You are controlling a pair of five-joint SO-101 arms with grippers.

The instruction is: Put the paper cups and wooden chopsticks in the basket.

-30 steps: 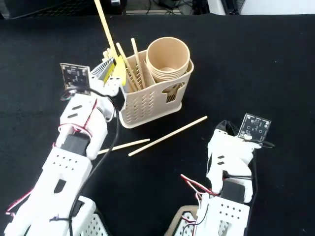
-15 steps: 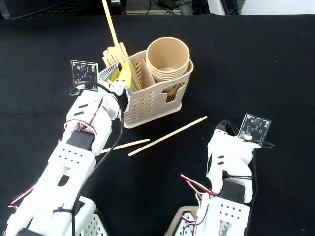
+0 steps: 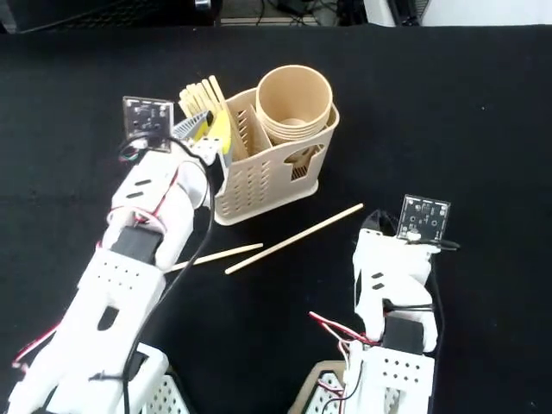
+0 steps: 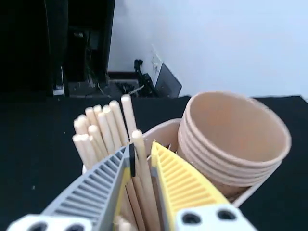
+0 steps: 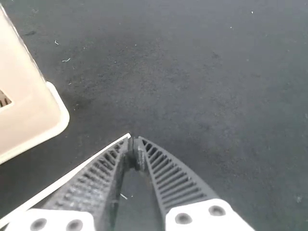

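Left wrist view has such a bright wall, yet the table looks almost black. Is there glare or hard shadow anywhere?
Left wrist view: the white wall is brightest, with no hot spot on the paper cups. High view: the basket throws no clear shadow on the black table. Right wrist view: soft light, a dim shadow beside the basket's foot.

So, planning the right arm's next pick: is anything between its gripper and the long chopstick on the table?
Nothing visible does: the right gripper is close beside the end of the long chopstick, with only black table between.
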